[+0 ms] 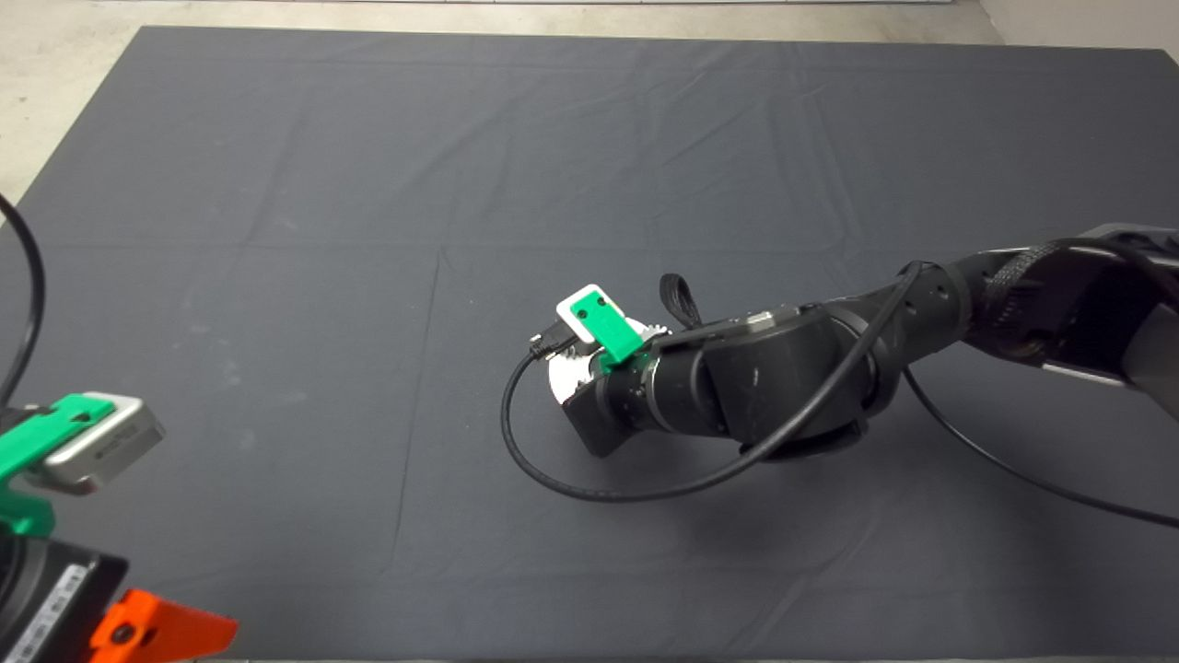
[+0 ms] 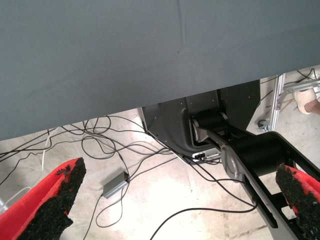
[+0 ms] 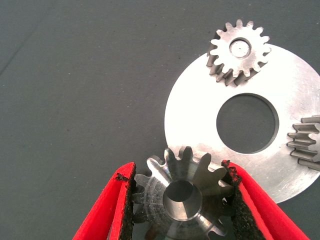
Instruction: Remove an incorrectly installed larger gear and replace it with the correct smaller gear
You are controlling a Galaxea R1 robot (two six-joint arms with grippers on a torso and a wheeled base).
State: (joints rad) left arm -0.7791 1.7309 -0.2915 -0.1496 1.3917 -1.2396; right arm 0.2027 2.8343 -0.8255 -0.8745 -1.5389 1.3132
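Observation:
In the right wrist view my right gripper (image 3: pixel 176 175) is shut on the smaller gear (image 3: pixel 182 197), a steel gear with a round centre bore. It hangs over the edge of a round steel plate (image 3: pixel 200 107) with a big centre hole. Two more small gears sit on that plate, one at its rim (image 3: pixel 239 50) and one cut off by the picture's edge (image 3: pixel 306 142). From above, the right arm's wrist (image 1: pixel 645 387) covers the plate (image 1: pixel 558 378) near the mat's middle. The larger gear is out of view. My left gripper (image 1: pixel 138 635) is parked at the lower left and stands open (image 2: pixel 180 200).
The dark mat (image 1: pixel 368 230) spreads all around the plate. A black cable (image 1: pixel 571 483) loops in the air over the mat in front of the right wrist. The left wrist view shows the mat's edge, floor cables (image 2: pixel 125 150) and a black robot base (image 2: pixel 215 125).

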